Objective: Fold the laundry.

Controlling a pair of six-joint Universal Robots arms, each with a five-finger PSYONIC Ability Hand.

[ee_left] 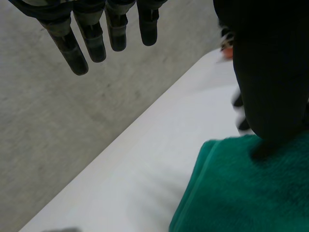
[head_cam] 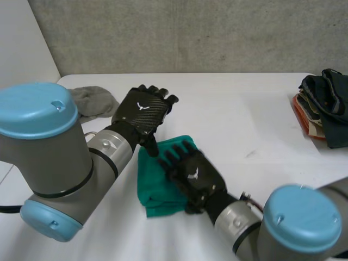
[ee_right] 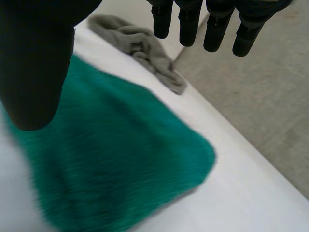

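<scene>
A folded green towel (head_cam: 150, 185) is lying on the white table (head_cam: 239, 114), just toward 6 o'clock of the middle as seen from the head camera. The left hand (head_cam: 142, 109) is hanging at the towel's 12 o'clock side with its back facing up. Its fingers (ee_left: 94, 41) are stretching out straight and apart, holding nothing. Its thumb (ee_left: 270, 77) is pointing down, and the tip is hovering above the towel at the far edge, close to a rounded corner. The right hand (head_cam: 194, 176) is reaching in from 4 o'clock and spreading palm down over the towel's 3 o'clock half. Its fingers (ee_right: 188, 24) are pointing straight toward 11 o'clock and its thumb (ee_right: 34, 72) is standing off to one side, so this hand is also gripping nothing. Whether its palm is actually pressing on the towel cannot be told. A crumpled grey cloth (head_cam: 95, 101) is lying near the table's 10 o'clock corner, well apart from the towel. A pile of dark clothes (head_cam: 329, 106) is sitting at the 2 o'clock edge with something orange showing beneath it.
</scene>
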